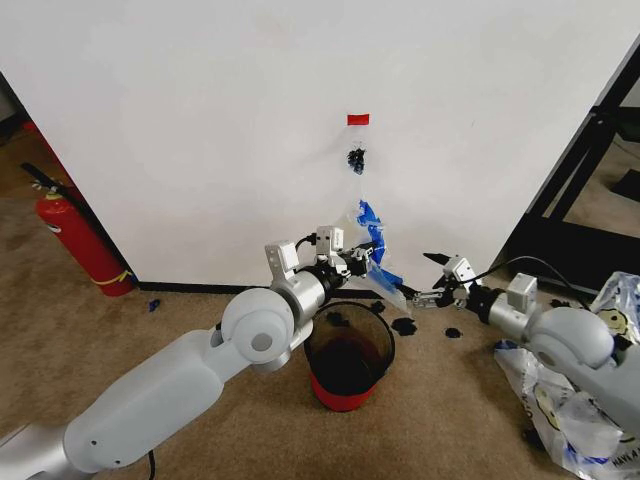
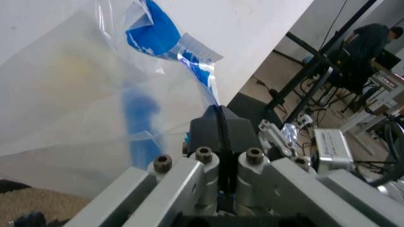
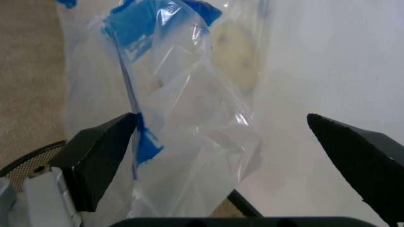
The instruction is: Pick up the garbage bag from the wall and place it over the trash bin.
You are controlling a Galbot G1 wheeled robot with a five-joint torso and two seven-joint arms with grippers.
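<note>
The trash bin [image 1: 348, 362] stands unlined on brown carpet [image 1: 180, 315]. Just above it, the left gripper [image 1: 366, 262] is clamped on the lower edge of the garbage bag [image 1: 372, 245]. The right gripper [image 1: 418, 298], jaws spread, brackets the film without pinching it. The bag's top hangs from the wall [image 1: 200, 120] below a red tag [image 1: 358, 119]. Judged early: unhooking and fitting remain. A fire extinguisher [image 1: 78, 238] stands at left.

Left gripper [image 2: 220, 124] at lower centre, dark pads pressed together on a fold of the garbage bag [image 2: 94, 99]. Clear film with blue patches across the left half, against the white wall [image 2: 252, 23].
</note>
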